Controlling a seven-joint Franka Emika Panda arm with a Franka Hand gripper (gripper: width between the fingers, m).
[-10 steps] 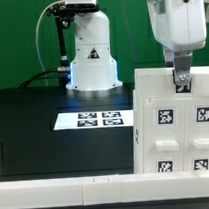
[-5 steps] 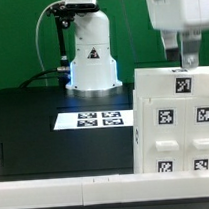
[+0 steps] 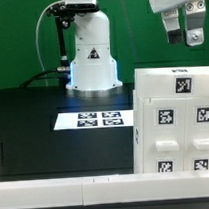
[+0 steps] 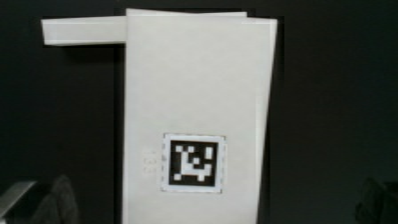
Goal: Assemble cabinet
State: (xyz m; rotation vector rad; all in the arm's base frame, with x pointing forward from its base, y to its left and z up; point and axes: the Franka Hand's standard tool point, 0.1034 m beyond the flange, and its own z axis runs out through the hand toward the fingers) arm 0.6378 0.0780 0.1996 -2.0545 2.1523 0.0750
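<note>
The Panda arm's gripper point(image 3: 184, 34) hangs in the air with its fingers spread apart and nothing between them, directly above the cabinet point(image 3: 176, 118), with clear space between fingertips and the white body's top face. The cabinet stands on the black table point(image 3: 33, 122) at the exterior view's right, its tagged panels facing the camera, one tag lying flat on the top just under the hand.

In the wrist view the cabinet point(image 4: 199, 100) fills the middle of the picture as a long white face carrying a single black-and-white tag, squarely below the hand, with a narrow white part jutting sideways at its far end and the dark fingertips point(image 4: 39, 200) barely visible at the corners on either side of it.

By the look of it, a part has just been set on the body and the hand is clear of it; whether that part is fully seated cannot be told. The next move likely calls for going to another loose piece. The marker board point(image 3: 90, 119) lies below the hand and off to one side, in front of the robot base point(image 3: 89, 53).
</note>
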